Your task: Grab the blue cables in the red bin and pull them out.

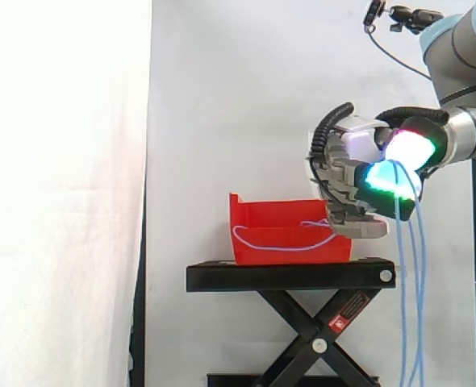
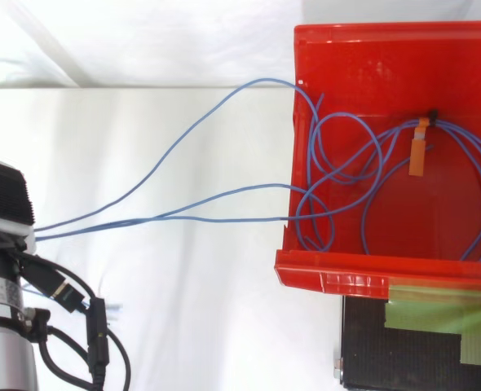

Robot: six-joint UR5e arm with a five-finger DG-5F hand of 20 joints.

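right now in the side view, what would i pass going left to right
red bin -> robot hand, partly open, with blue cables that hang below it -> robot arm

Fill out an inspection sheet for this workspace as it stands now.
Surface: black stand carries the red bin; green tape on the stand's top.
Job's things: blue cables partly coiled in the bin, with strands running out over its wall to the hand.
Clutter: orange tag on the cables inside the bin.
Hand: hand beside the bin, above the stand's end, fingers partly open.
Cables: slack blue strands hang from the hand down past the stand.
Surroundings: white curtain.
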